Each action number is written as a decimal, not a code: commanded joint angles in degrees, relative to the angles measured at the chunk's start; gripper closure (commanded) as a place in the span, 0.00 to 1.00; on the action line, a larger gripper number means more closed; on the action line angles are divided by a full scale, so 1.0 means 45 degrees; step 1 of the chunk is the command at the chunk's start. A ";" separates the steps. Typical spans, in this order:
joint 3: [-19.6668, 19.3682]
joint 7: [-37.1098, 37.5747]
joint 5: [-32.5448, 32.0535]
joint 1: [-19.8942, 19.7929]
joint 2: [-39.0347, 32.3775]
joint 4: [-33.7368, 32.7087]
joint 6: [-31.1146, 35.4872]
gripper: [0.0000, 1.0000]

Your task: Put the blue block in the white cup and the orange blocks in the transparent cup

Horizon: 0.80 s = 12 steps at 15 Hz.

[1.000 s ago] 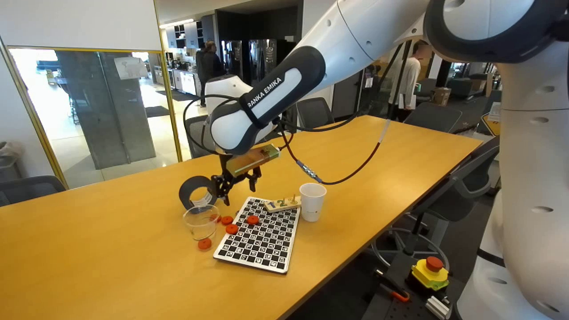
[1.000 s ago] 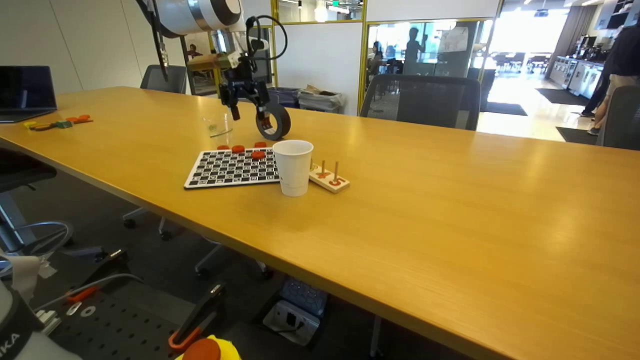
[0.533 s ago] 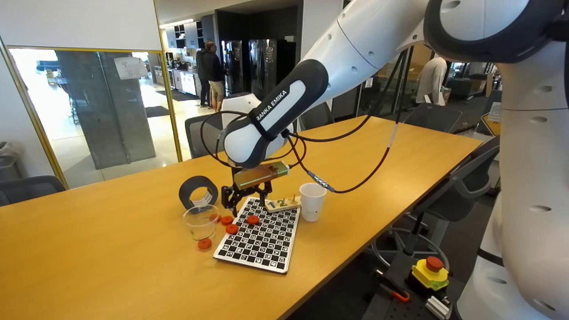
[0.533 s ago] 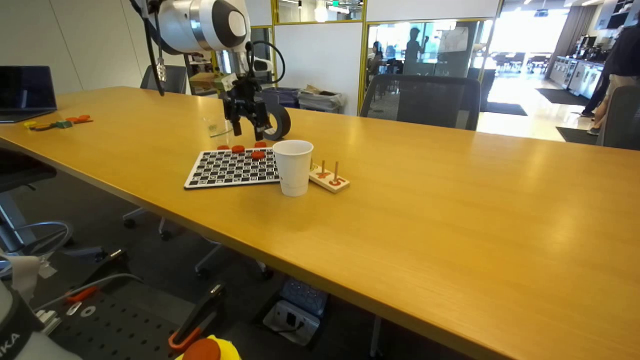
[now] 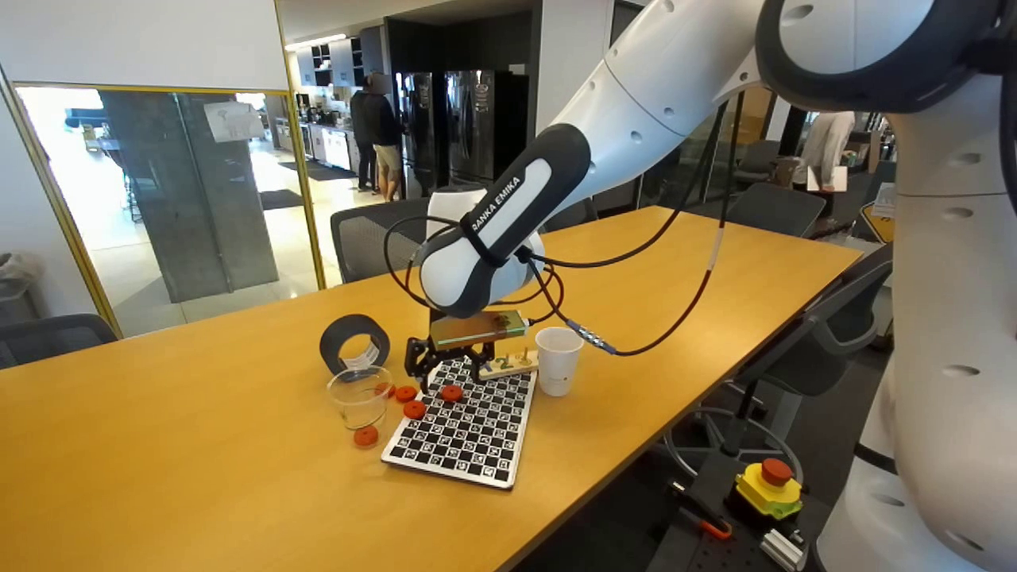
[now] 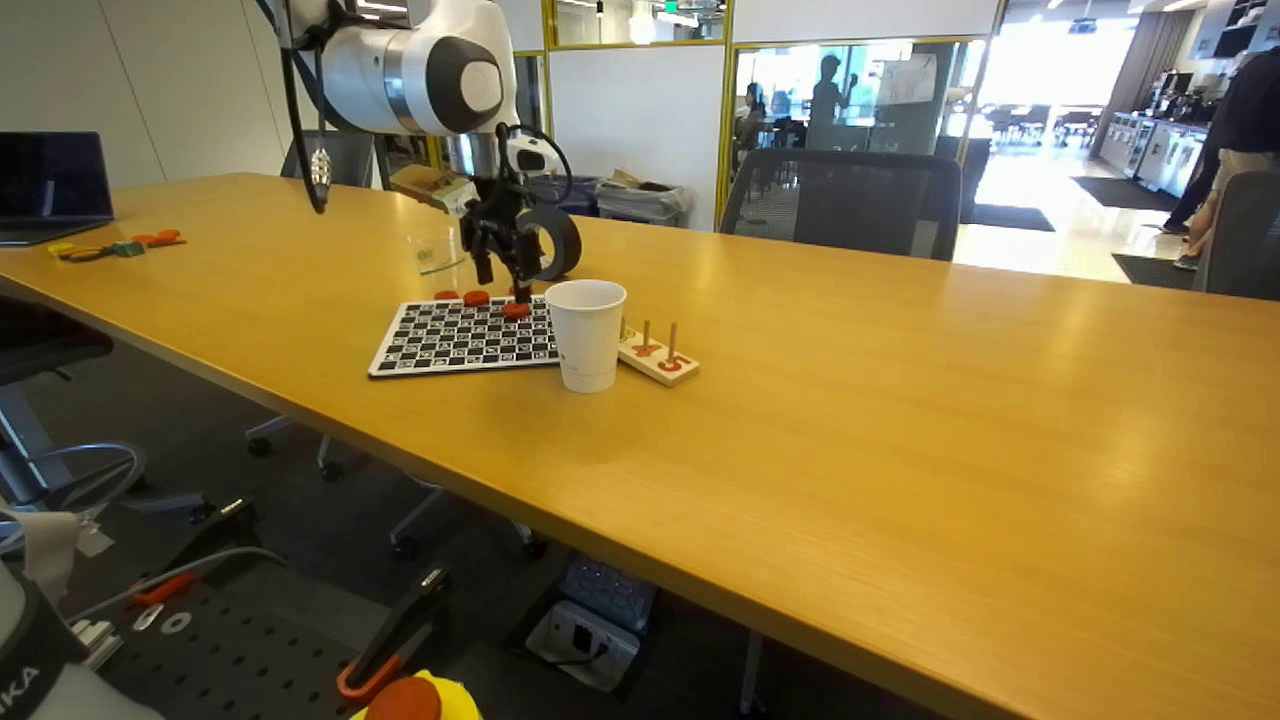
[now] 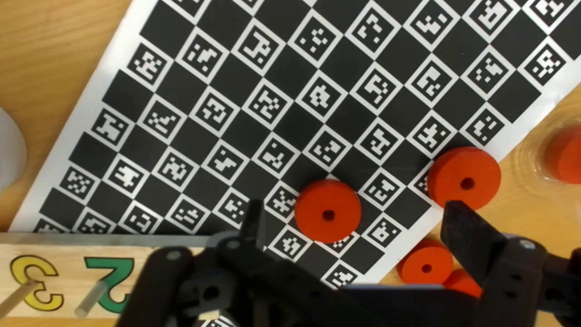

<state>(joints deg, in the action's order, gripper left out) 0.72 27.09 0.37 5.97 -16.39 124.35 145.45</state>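
The orange blocks are round discs with a centre hole. One orange disc [image 7: 327, 211] lies on the checkered board; it also shows in both exterior views [image 5: 451, 393] [image 6: 515, 311]. A second disc [image 7: 467, 177] sits at the board's edge, and several more lie near the transparent cup [image 5: 359, 401]. My gripper [image 7: 354, 206] is open and empty, low above the board, its fingers on either side of the disc on the board, apart from it. The gripper also shows in both exterior views [image 5: 451, 380] [image 6: 504, 287]. The white cup [image 5: 558, 361] stands upright beside the board. No blue block shows.
A wooden number board with pegs [image 5: 508, 365] lies along the far end of the checkered board [image 5: 477, 437], beside the white cup, close to the gripper's finger in the wrist view. A black tape roll [image 5: 330, 342] stands behind the transparent cup. A laptop [image 6: 50, 185] is at the table's far end.
My gripper has moved away from the tape roll, across to the checkered board, and down to just above the disc there. It stays open. The discs and cups have not moved.
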 commanded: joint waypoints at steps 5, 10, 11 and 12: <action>-0.0339 0.0378 0.0217 0.0140 -0.0018 0.0514 0.1364 0.00; -0.0336 0.0163 0.0525 0.0036 -0.0251 0.0461 0.1664 0.00; -0.0325 0.0115 0.0622 0.0015 -0.0317 0.0428 0.1705 0.00; -0.0311 0.0052 0.0725 -0.0015 -0.0370 0.0382 0.1690 0.00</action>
<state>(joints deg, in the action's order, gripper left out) -0.53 28.12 1.44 5.96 -17.67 126.35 151.40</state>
